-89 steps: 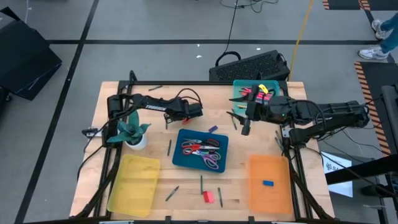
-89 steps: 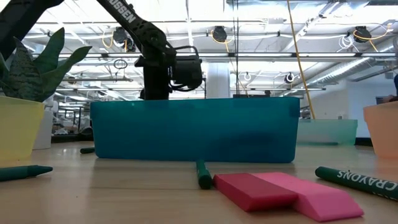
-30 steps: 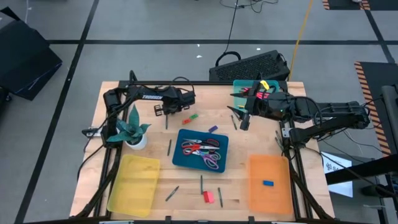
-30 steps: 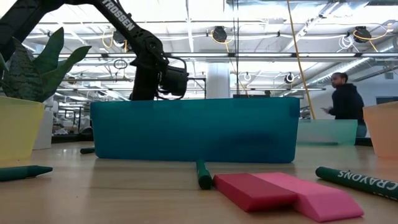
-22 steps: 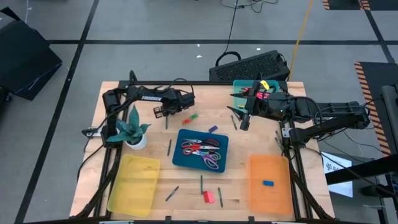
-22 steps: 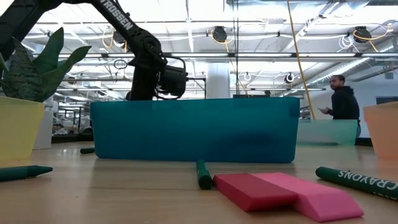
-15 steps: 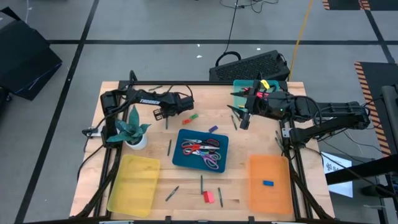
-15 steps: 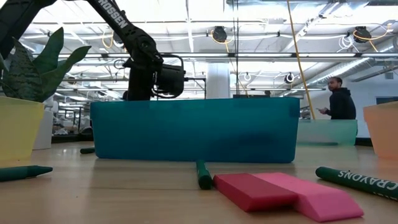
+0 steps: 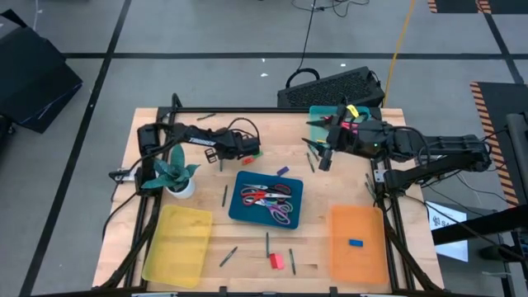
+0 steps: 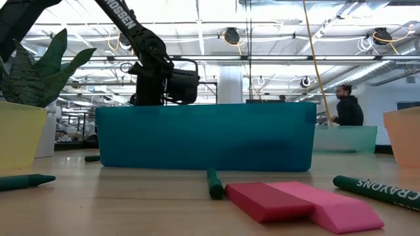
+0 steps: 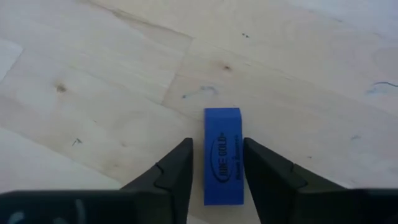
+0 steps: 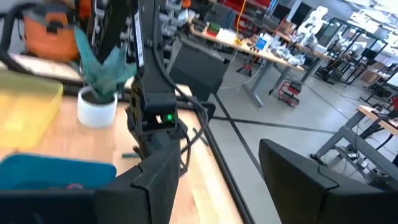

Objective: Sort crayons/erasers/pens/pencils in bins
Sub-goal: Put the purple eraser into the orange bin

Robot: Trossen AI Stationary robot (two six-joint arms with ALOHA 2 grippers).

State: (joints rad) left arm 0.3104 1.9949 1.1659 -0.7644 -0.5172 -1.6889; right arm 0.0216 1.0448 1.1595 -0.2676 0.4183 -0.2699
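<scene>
The left claw (image 11: 216,180) is low over the worktop (image 11: 93,81) just behind the dark blue bin (image 9: 270,198), fingers parted around a blue eraser (image 11: 222,155) (lying flat, not gripped). The right claw (image 9: 323,157) hangs open and empty beside the teal bin (image 9: 318,115).

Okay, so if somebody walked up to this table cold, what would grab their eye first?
Probably the dark blue bin in the middle of the table, full of red and purple scissors. Next, the left gripper just behind that bin, its open fingers on either side of a blue eraser lying on the wood. The right gripper hangs open at the back right, in front of the teal bin.
</scene>
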